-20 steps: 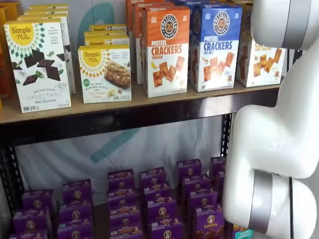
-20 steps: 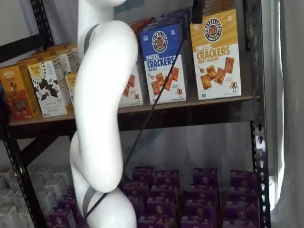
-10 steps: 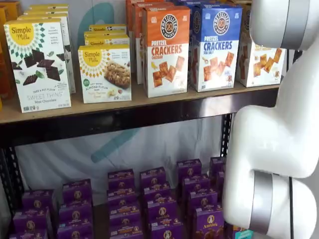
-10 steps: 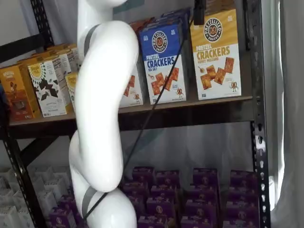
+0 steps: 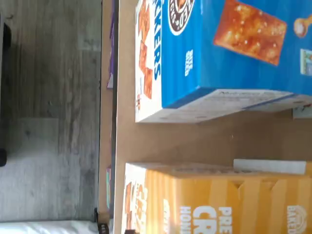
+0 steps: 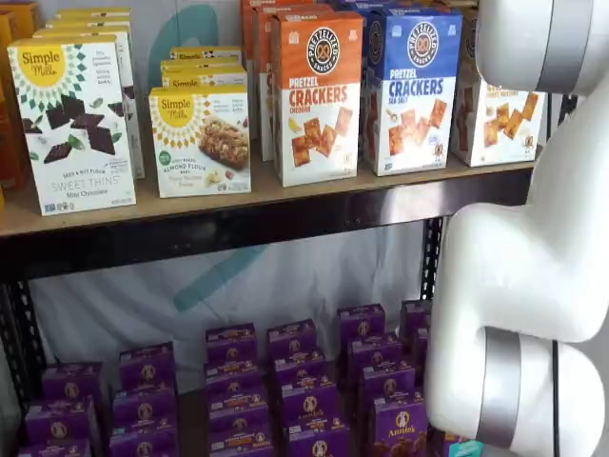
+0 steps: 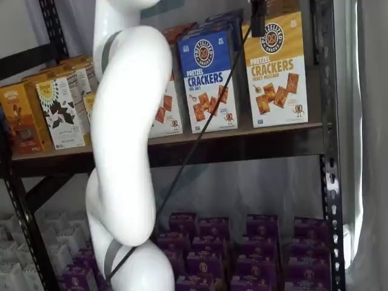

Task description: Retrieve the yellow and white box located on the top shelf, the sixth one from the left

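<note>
The yellow and white box [image 7: 276, 70] stands upright at the right end of the top shelf [image 7: 242, 138]. In a shelf view [image 6: 502, 116] the white arm partly hides it. In the wrist view the box's yellow top [image 5: 219, 204] lies close below the camera on the tan board [image 5: 195, 141]. My gripper [image 7: 257, 17] shows only as a black finger hanging from the view's upper edge, in front of the box's top left corner, with a cable beside it. No gap or grip can be made out.
A blue-topped cracker carton [image 7: 207, 79] stands just left of the yellow one, with an orange-topped carton [image 6: 319, 95] beyond it. Simple Mills boxes [image 6: 71, 124] fill the left. Small purple boxes [image 6: 285, 381] sit on the level below. A black upright [image 7: 327, 121] stands right of the target. The white arm [image 7: 124, 151] fills the foreground.
The black finger has moved slightly right along the top of the yellow carton. The arm has shifted a little. The boxes have not moved.
</note>
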`<control>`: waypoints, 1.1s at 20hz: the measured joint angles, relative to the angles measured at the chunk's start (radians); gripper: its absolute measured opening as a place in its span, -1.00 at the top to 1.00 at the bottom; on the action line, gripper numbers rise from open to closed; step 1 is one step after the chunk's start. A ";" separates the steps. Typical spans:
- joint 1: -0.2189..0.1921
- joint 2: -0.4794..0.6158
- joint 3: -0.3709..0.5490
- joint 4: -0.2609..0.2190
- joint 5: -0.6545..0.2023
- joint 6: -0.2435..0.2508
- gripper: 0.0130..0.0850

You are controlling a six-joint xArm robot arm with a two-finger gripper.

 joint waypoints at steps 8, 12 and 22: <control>0.012 -0.019 0.051 -0.043 -0.027 -0.012 -1.00; 0.022 -0.026 0.070 -0.055 -0.032 -0.009 -1.00; 0.039 -0.046 0.117 -0.071 -0.057 0.000 -1.00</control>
